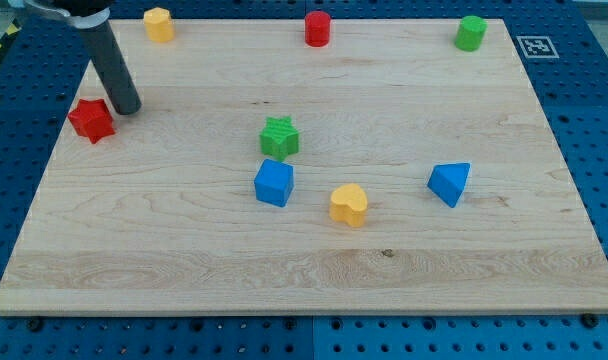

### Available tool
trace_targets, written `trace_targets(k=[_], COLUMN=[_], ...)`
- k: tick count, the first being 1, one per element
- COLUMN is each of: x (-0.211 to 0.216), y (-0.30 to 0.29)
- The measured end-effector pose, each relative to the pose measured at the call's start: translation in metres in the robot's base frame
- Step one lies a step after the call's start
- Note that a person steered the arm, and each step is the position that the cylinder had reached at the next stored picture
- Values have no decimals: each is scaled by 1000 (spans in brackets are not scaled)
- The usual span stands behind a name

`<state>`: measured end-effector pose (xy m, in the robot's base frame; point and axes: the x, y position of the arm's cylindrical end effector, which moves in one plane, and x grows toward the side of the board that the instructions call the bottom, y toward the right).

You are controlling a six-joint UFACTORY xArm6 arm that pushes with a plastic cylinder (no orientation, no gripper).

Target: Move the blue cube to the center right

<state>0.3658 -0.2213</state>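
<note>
My tip (125,106) rested at the worktop's (184,250) upper left, just beside the red star block (91,120); a bare rod, no fingers to open or close. Blue cube (274,183) sat near centre, just below the green star block (279,136). Yellow heart block (349,205) lay to its right, the blue triangular block (449,183) further right.

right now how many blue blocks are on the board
2: the blue cube just below the green star near the middle, and a blue triangular block toward the view's right. None looks hidden.
</note>
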Motion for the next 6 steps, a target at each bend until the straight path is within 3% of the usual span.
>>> trace_targets(k=[2, 3, 6], x=[-8, 35, 50], y=[73, 102, 98])
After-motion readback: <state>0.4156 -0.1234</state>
